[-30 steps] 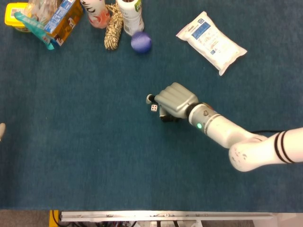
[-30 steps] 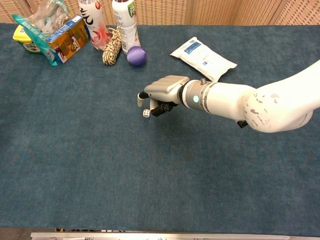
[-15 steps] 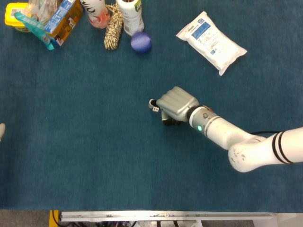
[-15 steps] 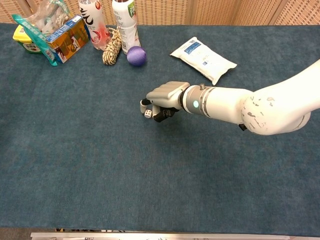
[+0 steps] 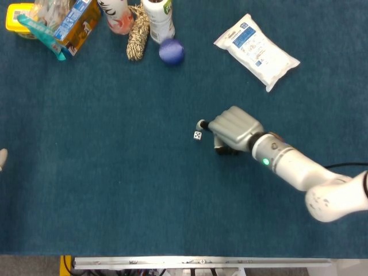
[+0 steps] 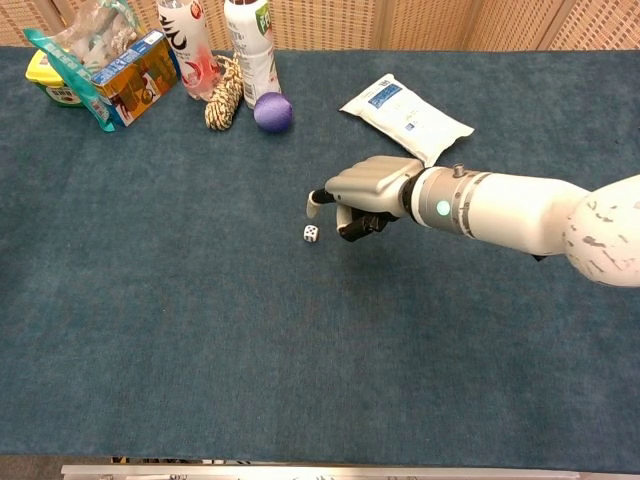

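Observation:
A small white die [image 5: 197, 135] [image 6: 311, 233] lies on the blue cloth near the middle of the table. Just right of it hovers my right hand [image 5: 233, 129] [image 6: 365, 190], knuckles up and fingers curled in, holding nothing. One fingertip [image 5: 200, 123] sticks out toward the die with a small gap between them. Of my left hand only a pale sliver [image 5: 2, 158] shows at the left edge of the head view, and its fingers are hidden.
A purple ball [image 5: 171, 51], a rope bundle [image 5: 137, 34], a white bottle [image 5: 158, 17], a pink-labelled bottle [image 5: 115, 14], a blue-orange carton [image 5: 77, 26] and a yellow tub [image 5: 17, 17] crowd the far left. A white packet [image 5: 256, 50] lies far right.
My right hand has moved to the right. The die shifted a little rightward with it and now lies apart from the fingertip that was against it half a second ago.

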